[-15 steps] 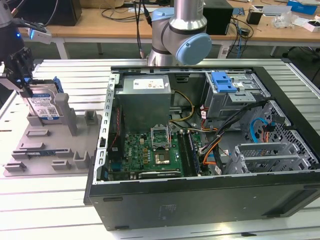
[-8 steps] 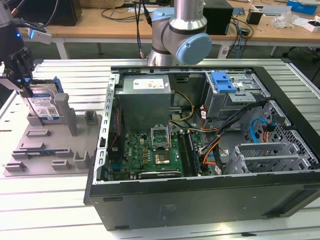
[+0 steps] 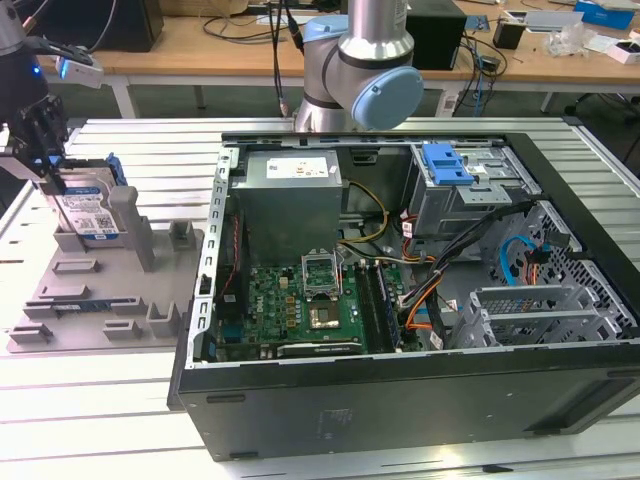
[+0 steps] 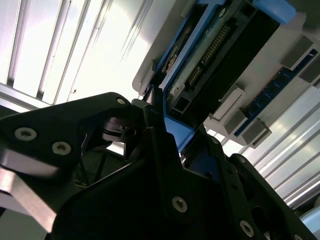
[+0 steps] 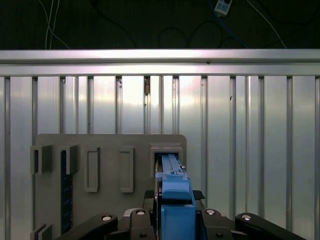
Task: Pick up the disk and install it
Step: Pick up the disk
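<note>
Looking across the desk [image 3: 90,430], we find the gripper [image 3: 52,178] at the exterior view's left, its fingers clenched on the blue bracket of the disk [image 3: 90,212], which stands upright in the grey holder [image 3: 100,300], beside the open computer case [image 3: 400,410].

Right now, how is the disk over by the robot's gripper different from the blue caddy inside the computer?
The disk stands on edge in the grey holder outside the computer; the blue caddy sits inside it. The disk shows a white-and-blue label; the caddy is plain blue. The gripper is at the disk, not the caddy. Both have bright blue plastic.
</note>
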Available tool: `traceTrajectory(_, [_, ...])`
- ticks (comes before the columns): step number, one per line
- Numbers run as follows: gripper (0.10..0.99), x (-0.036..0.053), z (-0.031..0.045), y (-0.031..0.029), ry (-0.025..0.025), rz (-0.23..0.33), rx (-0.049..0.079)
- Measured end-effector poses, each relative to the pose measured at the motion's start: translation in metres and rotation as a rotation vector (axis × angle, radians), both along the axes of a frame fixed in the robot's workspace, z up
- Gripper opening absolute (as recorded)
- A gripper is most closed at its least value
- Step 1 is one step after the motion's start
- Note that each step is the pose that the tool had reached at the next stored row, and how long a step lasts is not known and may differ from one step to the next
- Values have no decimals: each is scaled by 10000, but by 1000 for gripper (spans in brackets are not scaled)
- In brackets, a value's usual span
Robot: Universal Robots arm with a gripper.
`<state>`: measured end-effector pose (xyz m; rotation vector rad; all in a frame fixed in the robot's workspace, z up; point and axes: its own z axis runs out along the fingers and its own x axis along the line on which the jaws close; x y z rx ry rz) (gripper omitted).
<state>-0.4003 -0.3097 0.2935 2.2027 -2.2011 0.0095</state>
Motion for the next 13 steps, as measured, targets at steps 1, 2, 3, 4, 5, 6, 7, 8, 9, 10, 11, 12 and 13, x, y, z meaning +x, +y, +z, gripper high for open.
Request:
traceTrajectory(1, [369,0,0,0,0,0,0])
traceTrajectory(2, [369,0,0,0,-1,0,0])
traceTrajectory(3, [369,0,11,0,-4,0,2])
traceTrajectory(4, [369,0,28,0,-3,0,1])
traceTrajectory(5, [369,0,51,0,0,0,0])
traceTrajectory(6, [369,0,82,0,-1,0,1])
traceTrajectory(7, [369,0,112,0,-1,-1,0])
traceTrajectory(8, [369,0,156,0,-1,0,0])
traceTrajectory(9, [369,0,192,0,-1,0,0])
traceTrajectory(10, [369,0,251,0,-1,0,0])
traceTrajectory(11, [369,0,331,0,-1,-1,1])
traceTrajectory(12, [369,0,418,0,0,0,0])
traceTrajectory(13, [369,0,486,0,0,0,0])
